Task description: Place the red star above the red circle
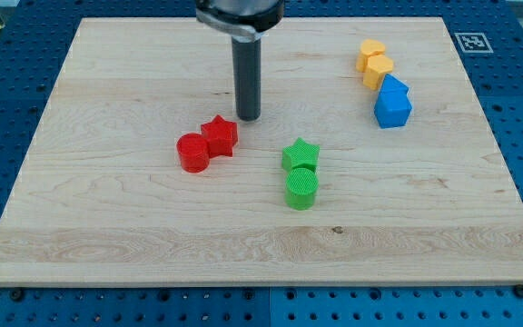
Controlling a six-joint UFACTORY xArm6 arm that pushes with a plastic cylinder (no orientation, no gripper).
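Red star (219, 136) just below-left of my tip (249, 118) — apart, touching red circle (192, 152).

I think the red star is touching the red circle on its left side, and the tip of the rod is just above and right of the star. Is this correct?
Yes. In the camera view the red star touches the red circle on the circle's upper right. My tip is indeed just above and right of the star.

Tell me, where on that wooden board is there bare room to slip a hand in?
Free: the view's left side beyond the red circle, the whole bottom strip below the green cylinder, and the bottom right under the blue blocks. Crowded: the middle, where my tip stands just right of and above the red star, near the green star; and the top right by the yellow blocks.
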